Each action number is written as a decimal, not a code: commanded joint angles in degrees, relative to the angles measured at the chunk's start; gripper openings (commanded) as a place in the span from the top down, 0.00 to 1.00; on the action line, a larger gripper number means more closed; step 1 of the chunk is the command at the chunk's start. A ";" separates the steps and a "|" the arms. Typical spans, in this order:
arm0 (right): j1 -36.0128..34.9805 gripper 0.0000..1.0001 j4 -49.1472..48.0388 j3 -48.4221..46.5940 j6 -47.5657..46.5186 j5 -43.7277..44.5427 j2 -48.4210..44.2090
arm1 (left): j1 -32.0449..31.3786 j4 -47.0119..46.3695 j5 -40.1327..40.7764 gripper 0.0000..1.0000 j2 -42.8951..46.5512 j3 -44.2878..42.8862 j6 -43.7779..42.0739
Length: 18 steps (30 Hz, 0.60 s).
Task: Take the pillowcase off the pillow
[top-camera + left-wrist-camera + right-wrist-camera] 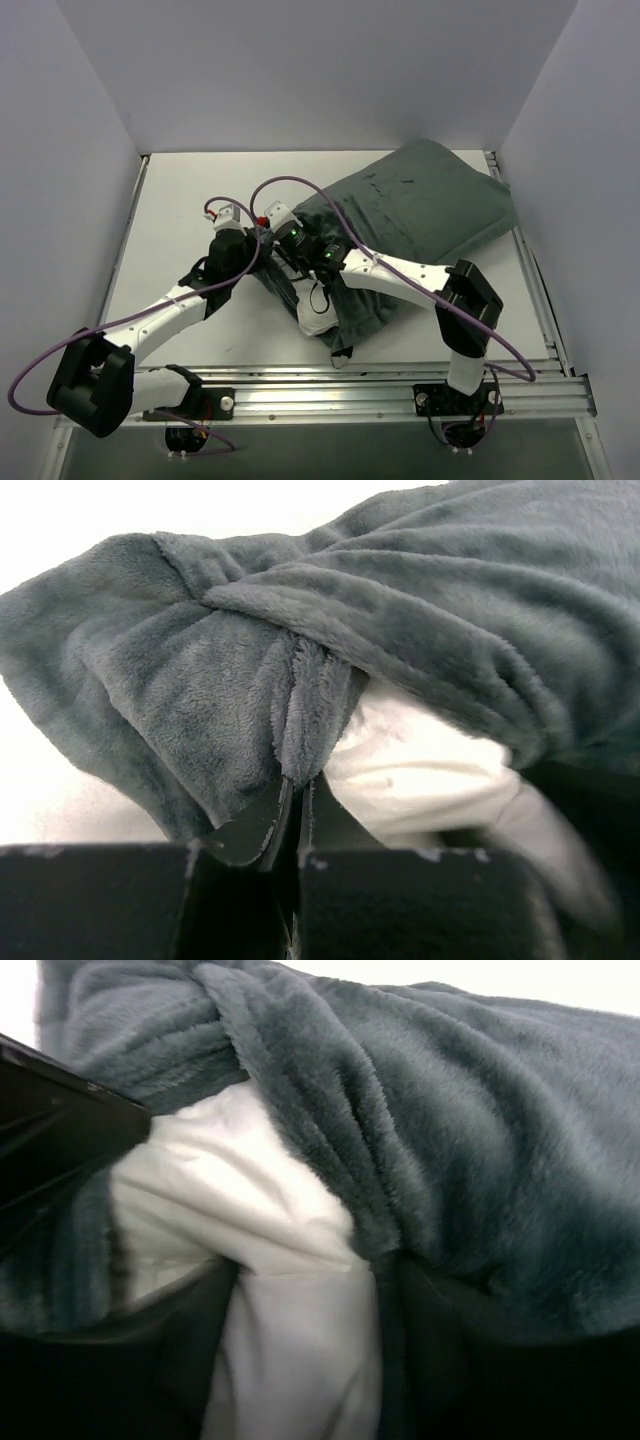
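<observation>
The pillowcase (420,205) shows its plain grey-green velvety side and lies from the back right of the table towards the middle; no zebra side shows. The white pillow (316,310) bulges out of its open near-left end. My left gripper (262,238) is shut on a fold of the pillowcase's edge (300,720), with the pillow (420,770) just to its right. My right gripper (285,262) is close beside it, closing on a bunch of white pillow cloth (300,1340). The pillowcase (450,1160) drapes over that cloth, and the left gripper's black body (60,1120) shows at the upper left.
The white table (180,230) has white walls at the left, back and right. A metal rail (400,385) runs along the near edge with both arm bases on it. Purple cables loop over both arms.
</observation>
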<state>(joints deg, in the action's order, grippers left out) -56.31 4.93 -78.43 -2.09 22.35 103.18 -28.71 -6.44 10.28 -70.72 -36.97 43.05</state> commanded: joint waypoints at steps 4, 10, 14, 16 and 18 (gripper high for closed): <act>4.89 1.00 8.96 -1.10 1.56 10.60 4.06 | 0.58 4.33 3.25 0.98 2.86 0.06 -1.39; 8.05 1.00 6.24 -1.72 6.03 10.88 -6.30 | 1.37 9.59 7.28 0.98 3.31 -1.70 -1.56; 13.59 1.00 6.05 1.17 9.90 6.85 -15.87 | 2.69 14.60 11.33 0.98 4.45 -2.84 -0.60; 18.33 1.00 6.32 2.31 12.01 3.86 -18.79 | 3.31 15.75 12.91 0.98 5.41 -2.85 0.80; 21.32 1.00 6.06 4.42 12.89 -0.89 -23.01 | 3.92 16.37 14.41 0.98 6.03 -2.41 1.34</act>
<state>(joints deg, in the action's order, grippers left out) -44.77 7.79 -75.70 10.37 12.01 88.23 -28.64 -1.91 12.25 -67.09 -39.48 45.34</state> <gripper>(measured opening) 0.114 0.053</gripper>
